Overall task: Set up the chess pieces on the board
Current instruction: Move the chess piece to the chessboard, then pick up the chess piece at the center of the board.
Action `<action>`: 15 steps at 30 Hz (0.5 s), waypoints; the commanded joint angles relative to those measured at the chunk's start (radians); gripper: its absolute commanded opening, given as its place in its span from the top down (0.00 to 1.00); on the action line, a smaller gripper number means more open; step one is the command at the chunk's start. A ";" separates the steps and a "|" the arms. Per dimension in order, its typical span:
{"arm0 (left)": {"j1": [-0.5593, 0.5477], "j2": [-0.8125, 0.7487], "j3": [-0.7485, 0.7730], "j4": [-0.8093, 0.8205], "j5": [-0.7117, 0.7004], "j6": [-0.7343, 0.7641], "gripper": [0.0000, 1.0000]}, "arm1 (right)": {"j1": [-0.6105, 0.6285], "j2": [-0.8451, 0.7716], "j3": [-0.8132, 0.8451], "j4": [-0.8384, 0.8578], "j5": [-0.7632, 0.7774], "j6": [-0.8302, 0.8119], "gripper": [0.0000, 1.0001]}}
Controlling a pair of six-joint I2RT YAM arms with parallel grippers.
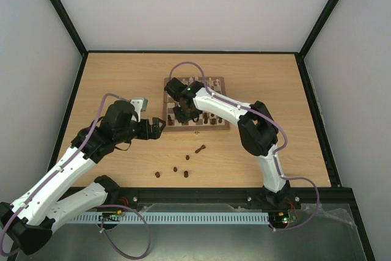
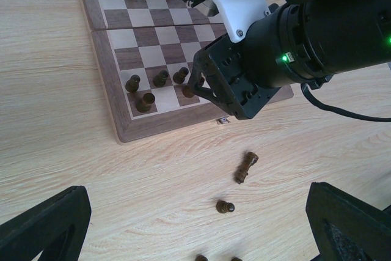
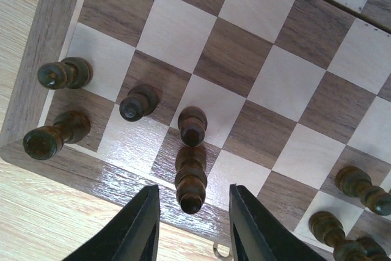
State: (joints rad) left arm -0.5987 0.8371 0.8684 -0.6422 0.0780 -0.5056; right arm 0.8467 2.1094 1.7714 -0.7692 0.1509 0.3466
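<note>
Right claw (image 3: 192, 191) narrowly spread astride 1 dark piece (image 3: 190, 178), apparently without contact; left claw (image 2: 195, 198) spread wide.

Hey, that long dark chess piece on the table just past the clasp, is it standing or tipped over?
Tipped over: the dark piece lies lengthwise on the table, off the board.

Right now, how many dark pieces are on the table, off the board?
5 dark pieces. One lies on its side nearest the board; one is just below-left of it in the top view; three are lower down: left, middle, right. The left arm may hide others.
</note>
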 commanded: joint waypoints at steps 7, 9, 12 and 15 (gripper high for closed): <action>0.008 -0.021 0.043 -0.025 -0.014 -0.020 0.01 | 0.030 -0.248 -0.093 -0.040 -0.003 0.024 0.61; 0.008 -0.024 0.050 -0.032 -0.010 -0.024 0.00 | 0.045 -0.312 -0.141 -0.044 0.007 0.037 0.59; 0.008 -0.036 0.053 -0.039 -0.008 -0.029 0.00 | 0.073 -0.404 -0.230 -0.052 0.025 0.066 0.58; 0.009 -0.035 0.051 -0.047 0.005 -0.030 0.01 | 0.095 -0.496 -0.319 -0.053 0.029 0.103 0.57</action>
State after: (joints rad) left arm -0.5987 0.8120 0.8875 -0.6666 0.0742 -0.5251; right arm 0.9138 1.6981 1.5536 -0.7650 0.1623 0.3931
